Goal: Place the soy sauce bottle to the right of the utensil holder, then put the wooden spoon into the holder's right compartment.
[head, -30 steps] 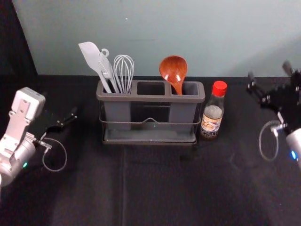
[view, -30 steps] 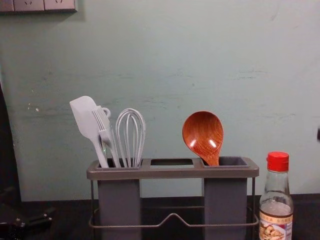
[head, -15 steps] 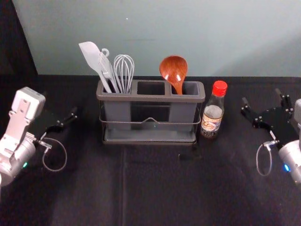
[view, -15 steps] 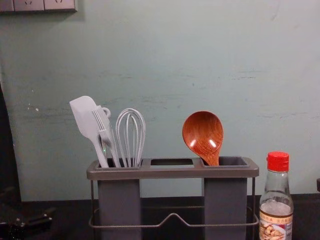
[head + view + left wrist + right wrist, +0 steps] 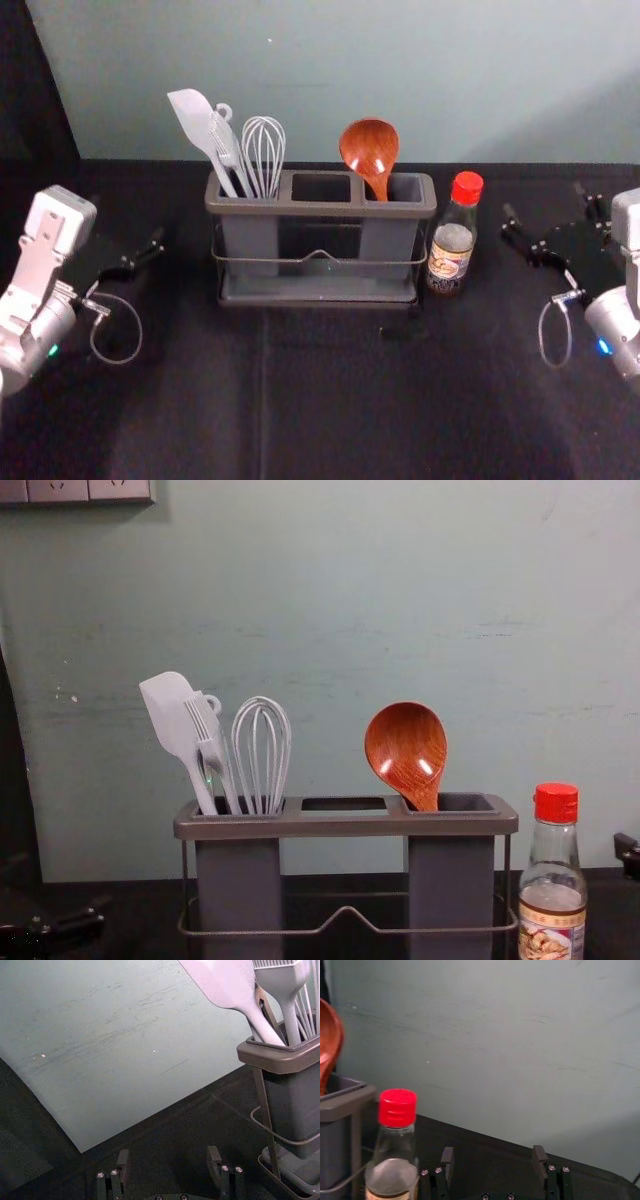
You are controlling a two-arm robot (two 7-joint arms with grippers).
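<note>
Soy sauce bottle, likely slick, breakable glass best gripped mid-body, stands at three o'clock from the utensil holder. Wooden spoon, probably light and stiff, leans in the right compartment; left pincer, nine o'clock, and right pincer, three o'clock, gape empty.

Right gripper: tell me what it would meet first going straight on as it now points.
Probably the wall. The right gripper is open and aims that way, with the soy sauce bottle off to its left. Depth is unclear, so it might touch the table first.
</note>
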